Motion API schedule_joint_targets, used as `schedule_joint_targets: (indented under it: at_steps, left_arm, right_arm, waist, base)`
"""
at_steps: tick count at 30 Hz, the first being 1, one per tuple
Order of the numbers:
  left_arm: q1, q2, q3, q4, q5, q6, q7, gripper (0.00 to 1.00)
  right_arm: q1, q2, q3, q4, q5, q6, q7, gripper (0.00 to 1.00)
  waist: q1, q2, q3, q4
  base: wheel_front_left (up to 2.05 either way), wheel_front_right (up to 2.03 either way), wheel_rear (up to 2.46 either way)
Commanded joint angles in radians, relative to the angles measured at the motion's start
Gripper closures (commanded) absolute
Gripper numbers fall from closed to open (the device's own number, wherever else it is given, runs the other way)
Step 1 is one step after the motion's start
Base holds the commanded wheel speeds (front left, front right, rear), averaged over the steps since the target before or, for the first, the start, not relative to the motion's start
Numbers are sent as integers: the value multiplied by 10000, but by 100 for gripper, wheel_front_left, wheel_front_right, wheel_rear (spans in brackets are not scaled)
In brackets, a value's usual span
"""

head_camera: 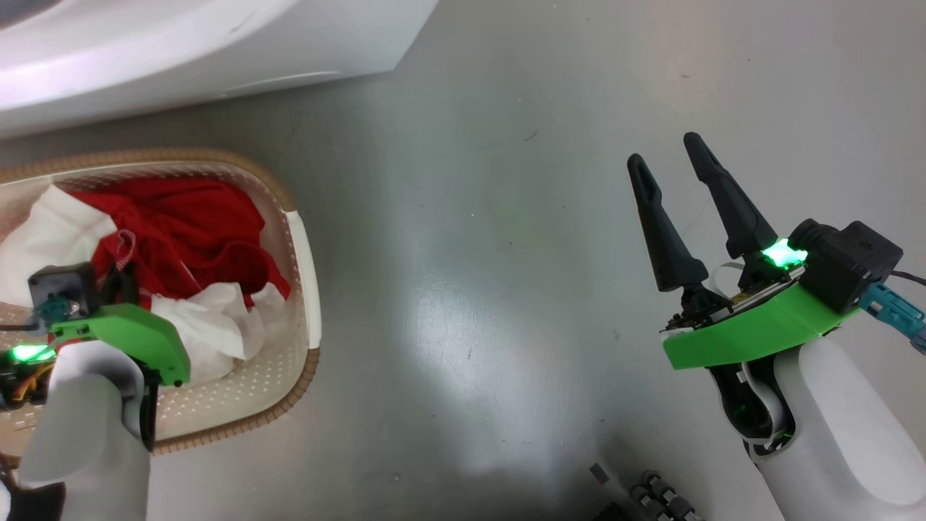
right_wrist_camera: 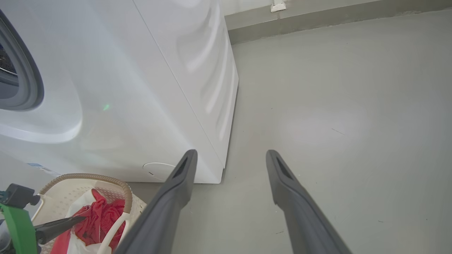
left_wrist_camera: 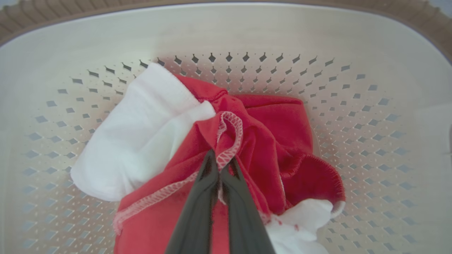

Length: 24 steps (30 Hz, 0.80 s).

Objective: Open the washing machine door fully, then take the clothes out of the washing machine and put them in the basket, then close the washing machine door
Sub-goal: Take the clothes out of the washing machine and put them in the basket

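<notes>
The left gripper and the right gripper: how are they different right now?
The left gripper is shut; the right gripper is open wide. The left gripper pinches the red clothes; the right gripper holds nothing. The left gripper reaches down into the basket; the right gripper hangs over the grey floor. Both have two long dark fingers.
</notes>
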<state>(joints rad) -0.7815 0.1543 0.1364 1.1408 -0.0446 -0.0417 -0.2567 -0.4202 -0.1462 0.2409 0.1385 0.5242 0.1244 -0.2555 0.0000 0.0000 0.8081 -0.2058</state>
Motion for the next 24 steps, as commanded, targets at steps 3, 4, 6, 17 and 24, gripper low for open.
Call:
schedule_joint_targets:
  at_steps: [3, 4, 6, 17, 24]
  left_arm:
    - [100, 468, 213, 98, -98, 87, -51, 73]
    - [77, 475, 217, 118, -120, 84, -51, 65]
    - [59, 465, 242, 107, -184, 71, -51, 36]
    - [666, 149, 397, -527, -489, -54, -51, 0]
    - [1404, -95, 572, -1194, -639, -193, -51, 0]
  right_arm:
    - [101, 36, 178, -191, 78, 63, -63, 0]
    - [97, 36, 169, -178, 78, 63, -63, 0]
    - [99, 33, 137, -148, 76, 63, -63, 0]
    - [291, -60, -4, 5, 36, 63, -63, 0]
    - [614, -199, -51, 138, 18, 63, -63, 0]
  waist:
    - [0, 0, 36, -8]
    - [0, 0, 23, 2]
    - [0, 0, -29, 27]
    - [0, 0, -942, 304]
    - [0, 0, -1936, 483]
  base:
    - [0, 0, 0]
    - [0, 0, 0]
    - [0, 0, 0]
    - [0, 0, 0]
    - [0, 0, 0]
